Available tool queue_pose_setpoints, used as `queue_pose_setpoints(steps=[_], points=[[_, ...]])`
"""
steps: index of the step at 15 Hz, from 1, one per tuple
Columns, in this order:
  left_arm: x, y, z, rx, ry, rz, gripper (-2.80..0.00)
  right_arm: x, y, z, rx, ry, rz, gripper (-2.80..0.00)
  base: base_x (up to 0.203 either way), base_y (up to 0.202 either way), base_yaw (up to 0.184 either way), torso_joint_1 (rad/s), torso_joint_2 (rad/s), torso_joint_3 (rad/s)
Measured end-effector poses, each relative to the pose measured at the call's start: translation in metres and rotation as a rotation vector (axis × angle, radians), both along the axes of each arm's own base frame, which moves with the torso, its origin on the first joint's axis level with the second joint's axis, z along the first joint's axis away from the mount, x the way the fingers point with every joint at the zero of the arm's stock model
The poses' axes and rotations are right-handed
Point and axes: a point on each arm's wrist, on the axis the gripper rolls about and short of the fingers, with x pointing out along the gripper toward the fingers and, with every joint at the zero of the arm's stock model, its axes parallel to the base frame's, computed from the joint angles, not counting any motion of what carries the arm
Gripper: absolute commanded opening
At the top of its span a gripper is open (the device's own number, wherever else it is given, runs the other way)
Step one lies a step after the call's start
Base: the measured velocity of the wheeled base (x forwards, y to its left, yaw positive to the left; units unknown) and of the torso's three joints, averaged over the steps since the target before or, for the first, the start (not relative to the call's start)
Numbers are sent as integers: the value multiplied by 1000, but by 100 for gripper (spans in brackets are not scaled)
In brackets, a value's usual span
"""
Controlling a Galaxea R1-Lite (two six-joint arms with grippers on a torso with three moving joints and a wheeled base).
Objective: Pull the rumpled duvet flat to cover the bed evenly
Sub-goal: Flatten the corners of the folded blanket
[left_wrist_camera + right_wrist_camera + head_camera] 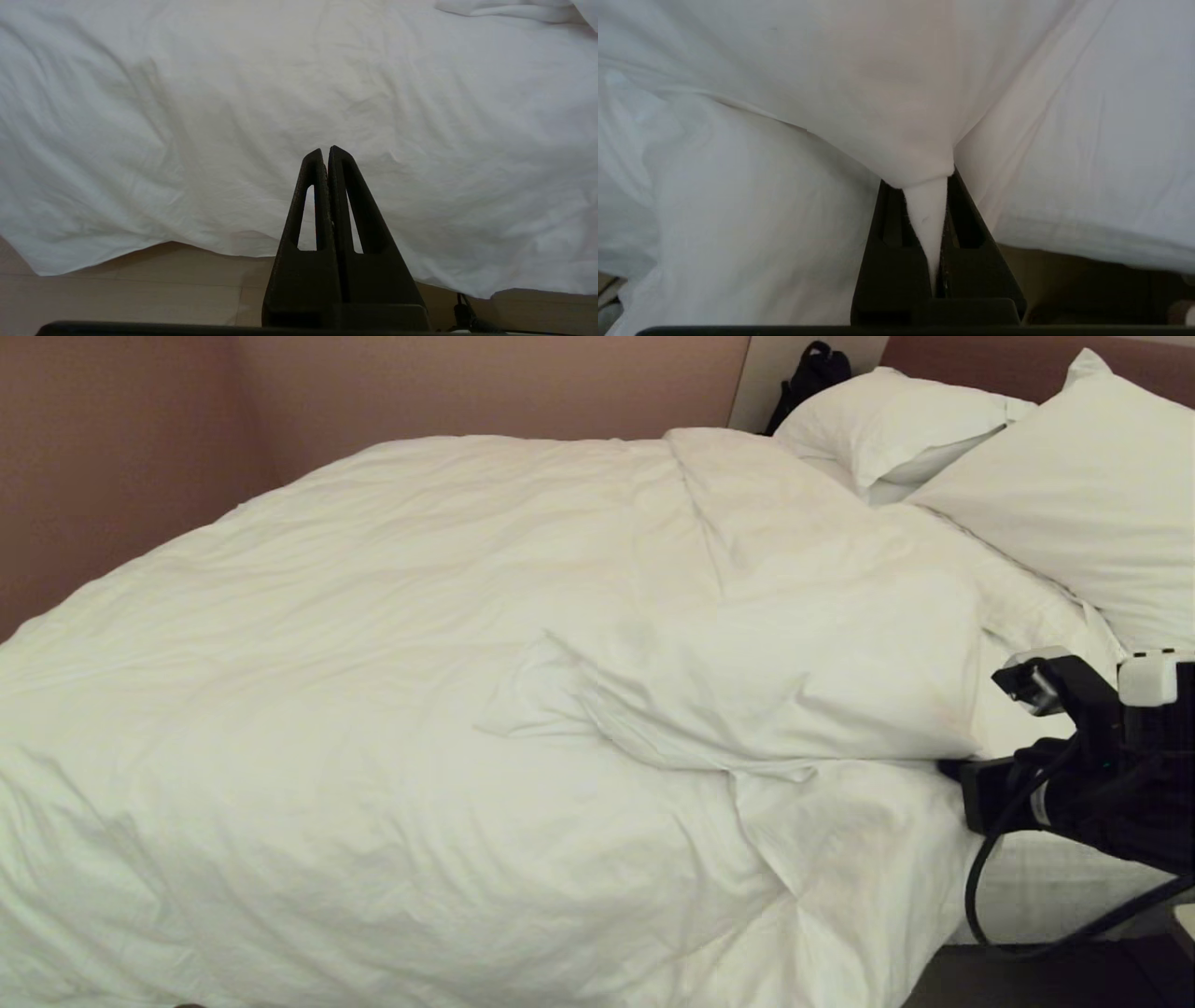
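Observation:
The puffy white duvet [467, 663] lies over most of the bed, with a thick flap [794, 644] folded back on itself toward the right. My right gripper [950, 771] is at the bed's right side, level with the flap's lower corner. In the right wrist view the right gripper [924, 186] is shut on a bunched fold of the duvet [887, 93], which covers its tips. The bed's sheeted mattress side [1055, 887] shows below that arm. My left gripper [325, 151] is shut and empty, in front of the duvet's hanging side [280, 93].
Two plump white pillows [896, 425] [1083, 495] rest against the reddish-brown headboard [990, 359]. A black bag [812, 373] sits behind them. A pinkish wall [140, 448] runs along the bed's far side. Light wooden floor [117, 289] shows under the duvet's hem.

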Motion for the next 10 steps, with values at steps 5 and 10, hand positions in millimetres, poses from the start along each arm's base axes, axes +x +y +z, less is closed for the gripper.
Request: queue_pose_setpoints(steps=[5, 10], points=[[0, 0, 0, 0, 0, 0, -280, -12, -9, -24, -12, 59, -28, -280, 0, 0, 0, 0, 0, 0], [0, 0, 0, 0, 0, 0, -280, -9, -13, -36, -6, 66, -45, 0, 0, 0, 0, 0, 0, 0]])
